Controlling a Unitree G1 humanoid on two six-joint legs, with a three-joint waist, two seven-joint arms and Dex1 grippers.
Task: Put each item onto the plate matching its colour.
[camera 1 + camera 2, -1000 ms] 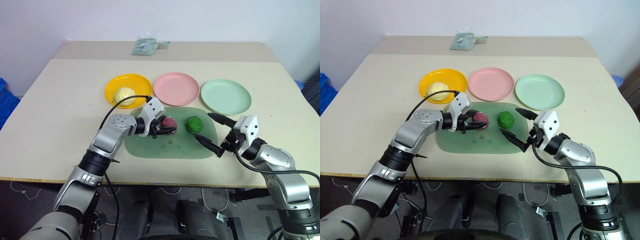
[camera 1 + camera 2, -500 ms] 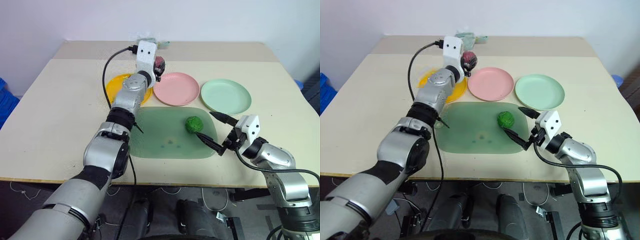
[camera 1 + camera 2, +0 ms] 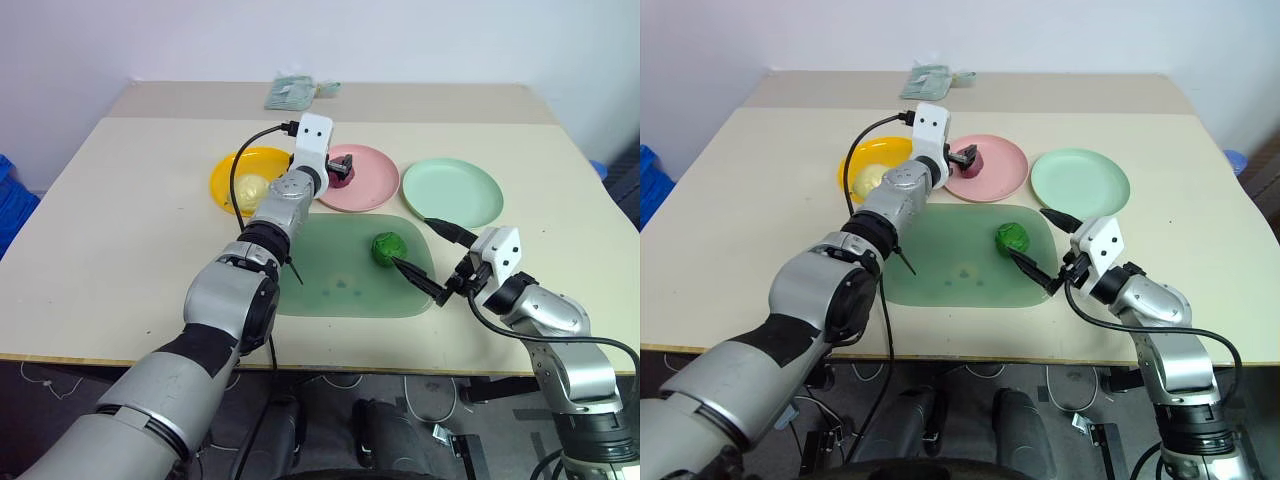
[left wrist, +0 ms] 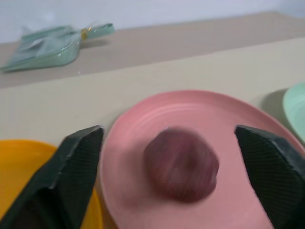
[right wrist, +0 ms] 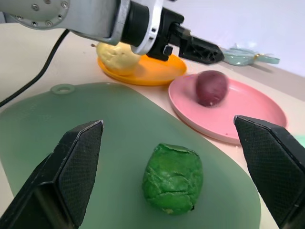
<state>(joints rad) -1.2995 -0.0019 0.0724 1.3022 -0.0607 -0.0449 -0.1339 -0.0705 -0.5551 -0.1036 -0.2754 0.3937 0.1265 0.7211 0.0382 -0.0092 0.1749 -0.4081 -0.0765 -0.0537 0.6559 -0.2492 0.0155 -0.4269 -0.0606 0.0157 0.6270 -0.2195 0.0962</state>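
The left gripper (image 4: 176,186) reached out level over the near edge of the pink plate (image 3: 370,190), its two black fingers (image 4: 71,176) spread wide apart with nothing between them. The maroon fruit (image 4: 181,164) sat on the pink plate, in the gap ahead of those fingers and touching neither; its outline was smeared, so whether it had quite settled could not be told. From the head views the fruit (image 3: 968,158) lay on the plate's left part, just past the fingertips.

The right gripper (image 5: 176,138) hung low over the right end of the dull-green tray (image 3: 330,290), pointing level toward the bumpy green fruit (image 3: 387,247). Its fingers (image 5: 71,167) also stood wide apart and held nothing. The green fruit (image 5: 172,177) rested on the tray between and ahead of the two fingers, clear of both; in the head view the lower fingertip (image 3: 415,276) came close beside the fruit, but contact could not be made out.

The pale yellow fruit (image 3: 248,186) lay on the yellow plate (image 3: 228,172), on the side nearest the tray. The mint-green plate (image 3: 452,192) stood on the right of the row with nothing on it, near the right gripper's upper finger (image 3: 445,229). A pale green packet (image 3: 290,92) lay at the far edge of the table (image 3: 120,210), well apart from the plates.
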